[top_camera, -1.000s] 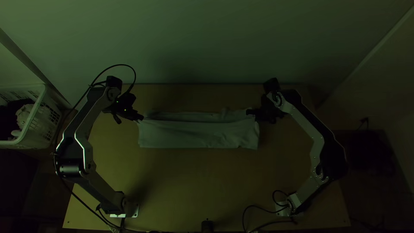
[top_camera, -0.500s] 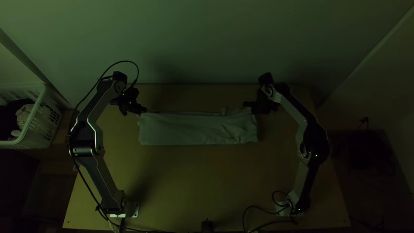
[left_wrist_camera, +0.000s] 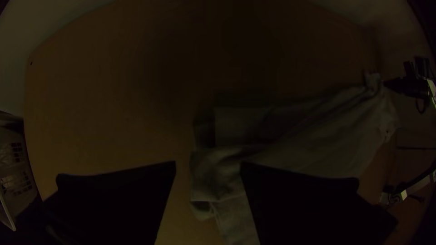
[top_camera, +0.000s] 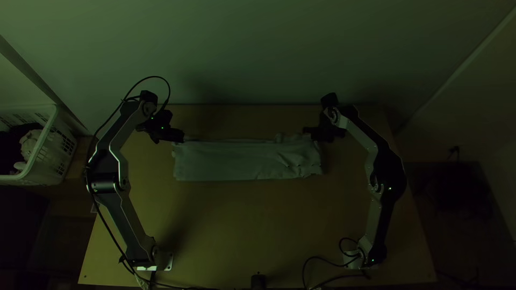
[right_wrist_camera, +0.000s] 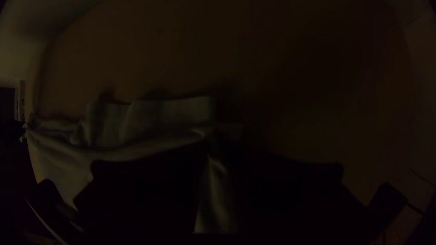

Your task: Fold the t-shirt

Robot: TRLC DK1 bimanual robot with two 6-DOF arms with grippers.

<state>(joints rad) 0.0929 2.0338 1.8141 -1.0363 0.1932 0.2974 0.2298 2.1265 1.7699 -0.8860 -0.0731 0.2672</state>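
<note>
Nearer 12 o'clock, the table's far side, than a second ago sit the left gripper, the right gripper and the t-shirt's upper layer. It lies mid-table as a long strip. At its 10 o'clock corner the left fingers stand apart; at 2 the right pair pinches cloth. Lengthwise folding looks nearly done; next calls for release, smoothing, then folding the ends inward.
</note>
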